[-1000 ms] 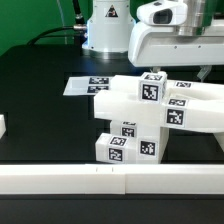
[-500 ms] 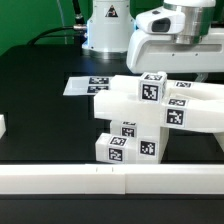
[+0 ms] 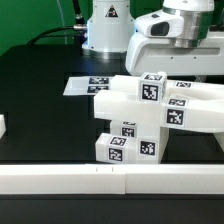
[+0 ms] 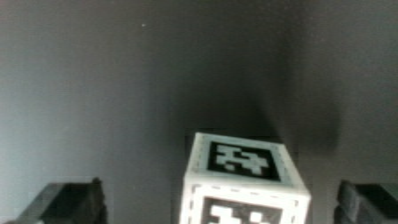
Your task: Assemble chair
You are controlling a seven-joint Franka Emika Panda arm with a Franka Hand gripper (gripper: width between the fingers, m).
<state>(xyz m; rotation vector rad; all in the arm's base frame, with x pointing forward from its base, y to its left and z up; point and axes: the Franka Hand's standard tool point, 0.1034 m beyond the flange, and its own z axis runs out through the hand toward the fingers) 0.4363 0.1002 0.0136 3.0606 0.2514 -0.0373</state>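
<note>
Chair [image 3: 150,115] stack near bench's front edge. Gripper [image 4: 214,205] above its tagged top block [image 4: 238,178], jaws spread, gripping nothing.

Black tabletop [image 3: 40,110], white rail [image 3: 60,178] along front, dim bg

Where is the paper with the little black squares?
The marker board lies flat on the black table in the exterior view, left of centre. It sits just behind the white chair parts, in front of the robot's base.
</note>
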